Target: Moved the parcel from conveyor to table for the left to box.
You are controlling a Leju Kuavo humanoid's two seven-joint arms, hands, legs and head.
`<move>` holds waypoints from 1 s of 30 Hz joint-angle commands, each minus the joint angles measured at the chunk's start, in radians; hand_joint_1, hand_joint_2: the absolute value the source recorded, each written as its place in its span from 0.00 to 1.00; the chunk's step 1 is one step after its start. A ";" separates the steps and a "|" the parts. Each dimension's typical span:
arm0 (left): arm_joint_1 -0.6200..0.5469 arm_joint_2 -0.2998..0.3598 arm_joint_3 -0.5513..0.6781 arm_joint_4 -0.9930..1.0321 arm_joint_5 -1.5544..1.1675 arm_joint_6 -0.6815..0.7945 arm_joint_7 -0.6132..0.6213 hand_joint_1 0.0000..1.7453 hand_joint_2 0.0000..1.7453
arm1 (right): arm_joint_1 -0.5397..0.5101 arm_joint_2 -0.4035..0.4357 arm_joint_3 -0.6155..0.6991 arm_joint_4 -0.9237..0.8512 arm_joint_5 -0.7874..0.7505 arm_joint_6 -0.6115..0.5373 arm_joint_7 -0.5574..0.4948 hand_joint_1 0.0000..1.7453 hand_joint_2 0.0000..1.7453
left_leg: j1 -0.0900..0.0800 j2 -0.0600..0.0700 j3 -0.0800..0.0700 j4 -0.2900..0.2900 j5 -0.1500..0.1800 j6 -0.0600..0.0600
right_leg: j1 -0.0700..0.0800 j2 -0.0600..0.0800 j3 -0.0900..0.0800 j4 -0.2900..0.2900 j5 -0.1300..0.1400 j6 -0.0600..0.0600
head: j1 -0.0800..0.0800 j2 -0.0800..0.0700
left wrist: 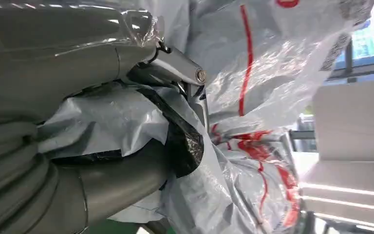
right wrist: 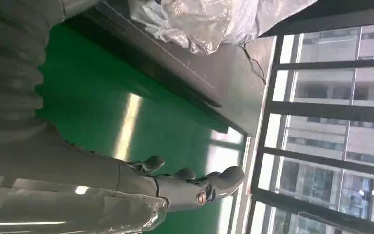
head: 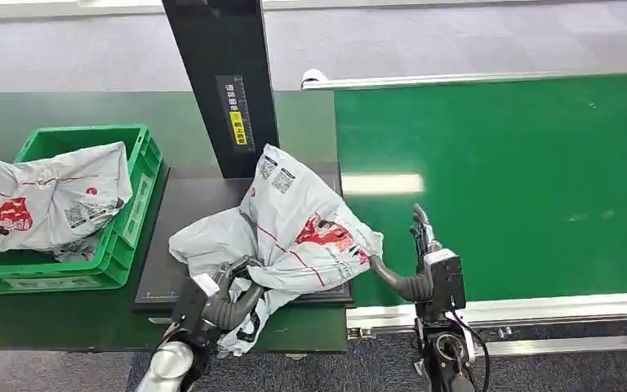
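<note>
Gripping parcel (head: 298,233) on table: left hand (head: 227,298) fingers closed | right hand (head: 421,245) fingers spread, empty

Parcel-sorting test station inside an office-type building. Evidence: a green conveyor belt (head: 498,188) with metal edge rails fills the right of the head view; a dark scanning platform (head: 212,245) with black upright post (head: 220,73) stands centre; a green plastic crate (head: 122,220) of mail bags sits left. Grey carpet tiles (head: 90,45); windows face tower blocks (right wrist: 331,141).
</note>
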 commanded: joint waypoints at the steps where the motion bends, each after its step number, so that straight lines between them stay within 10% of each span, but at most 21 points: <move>1: 0.034 0.001 0.067 -0.046 0.015 -0.015 -0.004 1.00 1.00 | -0.029 -0.008 0.004 0.038 0.000 -0.001 -0.002 0.00 1.00 | 0.000 0.002 0.000 -0.001 0.000 0.000 | 0.000 0.002 -0.001 -0.001 0.001 0.000 | 0.000 0.000; 10: 0.049 -0.025 0.137 -0.110 0.294 -0.122 -0.068 1.00 1.00 | -0.039 -0.007 -0.002 0.053 -0.001 0.002 -0.018 0.00 1.00 | 0.000 0.001 -0.003 -0.001 0.000 0.001 | 0.000 0.002 -0.004 -0.001 0.001 0.000 | 0.000 0.000; 21: 0.199 0.016 0.092 -0.411 0.071 0.279 -0.168 1.00 1.00 | -0.110 -0.022 0.030 0.126 -0.078 0.071 -0.084 0.00 1.00 | 0.000 0.004 -0.005 0.000 -0.001 0.000 | 0.000 0.004 -0.005 0.000 0.001 0.000 | 0.000 0.000; 30: 0.210 0.021 0.089 -0.423 0.075 0.280 -0.168 1.00 1.00 | -0.118 -0.030 0.023 0.142 -0.085 0.077 -0.088 0.00 1.00 | 0.000 0.003 -0.005 -0.001 0.000 0.000 | 0.000 0.002 -0.005 -0.001 0.000 0.000 | 0.000 0.000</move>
